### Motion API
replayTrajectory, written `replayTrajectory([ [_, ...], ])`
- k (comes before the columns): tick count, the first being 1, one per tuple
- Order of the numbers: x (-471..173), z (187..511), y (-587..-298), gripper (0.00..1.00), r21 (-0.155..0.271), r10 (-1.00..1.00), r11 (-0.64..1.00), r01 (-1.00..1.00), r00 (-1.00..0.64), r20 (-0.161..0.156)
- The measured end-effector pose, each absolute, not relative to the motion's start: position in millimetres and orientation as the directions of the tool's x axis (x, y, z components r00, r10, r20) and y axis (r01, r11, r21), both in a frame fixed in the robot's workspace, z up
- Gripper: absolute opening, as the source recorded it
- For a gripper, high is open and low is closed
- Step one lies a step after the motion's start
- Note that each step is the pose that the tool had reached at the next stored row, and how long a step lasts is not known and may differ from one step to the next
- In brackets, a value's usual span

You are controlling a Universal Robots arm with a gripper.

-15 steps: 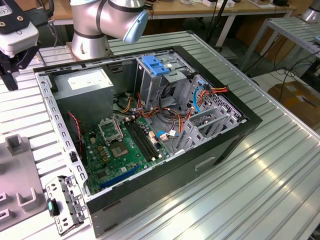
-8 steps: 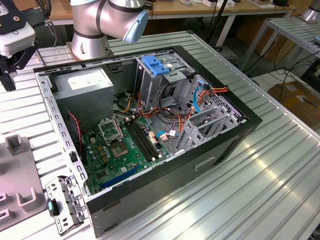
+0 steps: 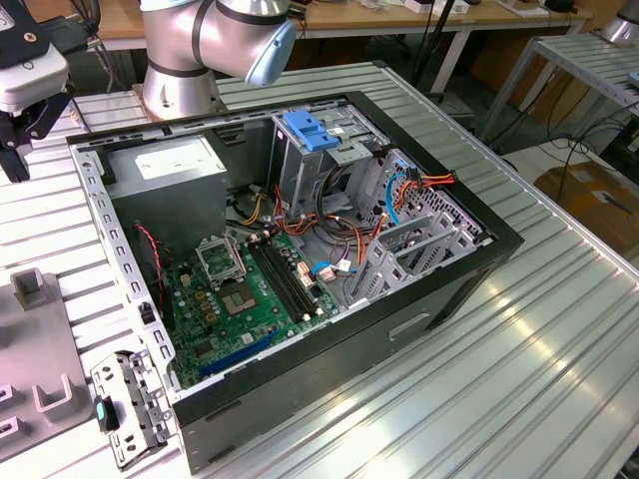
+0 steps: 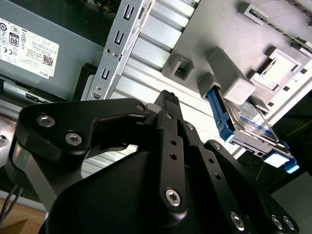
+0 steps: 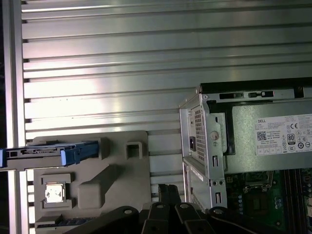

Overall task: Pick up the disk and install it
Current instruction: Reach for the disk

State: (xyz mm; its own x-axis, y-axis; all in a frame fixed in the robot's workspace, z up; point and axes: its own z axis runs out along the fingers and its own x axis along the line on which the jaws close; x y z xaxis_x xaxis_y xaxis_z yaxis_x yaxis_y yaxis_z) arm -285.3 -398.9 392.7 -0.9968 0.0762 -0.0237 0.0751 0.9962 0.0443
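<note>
Item one, gripper (image 4: 168,97): I read its black linkage as drawn together at the tip, holding nothing, and hanging over the ribbed aluminium table (image 3: 519,379) well apart from the disk. Item two, the disk (image 4: 248,122): it stands on edge in a slot of the grey fixture plate (image 5: 117,170), blue side rail showing, one end jutting past the plate's edge. The plate lies on the table at the exterior view's left of the open computer case (image 3: 439,299). Item three, a processor chip (image 5: 53,192), seated in a recess of the same plate. Item four, case contents: grey power supply (image 3: 165,160) in the far left corner, green motherboard (image 3: 250,294) near, and a metal drive cage with blue latch (image 3: 310,130) far.
</note>
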Motion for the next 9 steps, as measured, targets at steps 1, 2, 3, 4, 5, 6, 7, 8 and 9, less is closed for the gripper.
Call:
replayTrajectory([
  [1, -285.3, 392.8, -399.0, 0.11, 0.044, 0.076, 0.996, 0.075, -0.997, -0.024],
  [2, -285.5, 392.8, -398.9, 0.11, 0.044, 0.076, 0.996, 0.075, -0.997, -0.024],
  [3, -285.7, 392.8, -398.9, 0.11, 0.044, 0.076, 0.996, 0.075, -0.997, -0.024],
  [4, -286.2, 392.8, -399.0, 0.11, 0.044, 0.076, 0.996, 0.075, -0.997, -0.024],
  [5, -286.8, 392.8, -398.9, 0.11, 0.044, 0.076, 0.996, 0.075, -0.997, -0.024],
  [6, -287.4, 392.8, -398.9, 0.11, 0.044, 0.076, 0.996, 0.075, -0.997, -0.024],
  [7, -288.1, 392.8, -398.9, 0.11, 0.044, 0.076, 0.996, 0.075, -0.997, -0.024],
  [8, -289.2, 392.7, -399.0, 0.11, 0.044, 0.076, 0.996, 0.075, -0.997, -0.024],
  [9, -290.1, 392.8, -398.9, 0.11, 0.044, 0.076, 0.996, 0.075, -0.997, -0.024],
])
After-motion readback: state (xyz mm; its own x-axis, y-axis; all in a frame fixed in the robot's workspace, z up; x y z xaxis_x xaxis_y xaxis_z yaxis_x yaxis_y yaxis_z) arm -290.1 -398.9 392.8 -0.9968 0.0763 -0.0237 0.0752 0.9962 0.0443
